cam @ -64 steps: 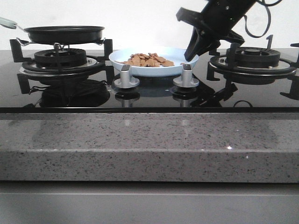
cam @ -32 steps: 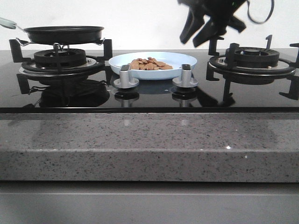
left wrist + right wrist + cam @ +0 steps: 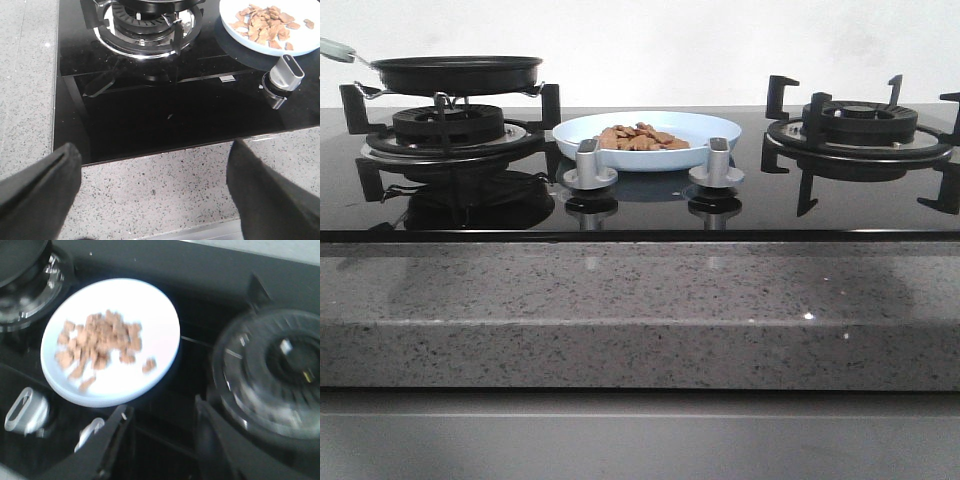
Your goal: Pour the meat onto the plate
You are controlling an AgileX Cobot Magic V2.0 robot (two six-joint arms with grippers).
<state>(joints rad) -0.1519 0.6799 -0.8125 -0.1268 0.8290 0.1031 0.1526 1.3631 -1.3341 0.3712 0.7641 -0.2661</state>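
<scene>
Many pieces of meat [image 3: 641, 137] lie piled on the plate [image 3: 715, 125].
You see it between two burners; left fingers [image 3: 42, 187] and right fingers [image 3: 112, 442] spread apart, holding nothing.

Orange-brown meat [image 3: 642, 137] heaped, seemingly off-centre, on pale-blue plate [image 3: 715, 125].

Black frying pan [image 3: 457, 72] on the left burner [image 3: 448, 125], two silver knobs [image 3: 591, 165] mid-hob, bare right burner [image 3: 860, 124].
</scene>
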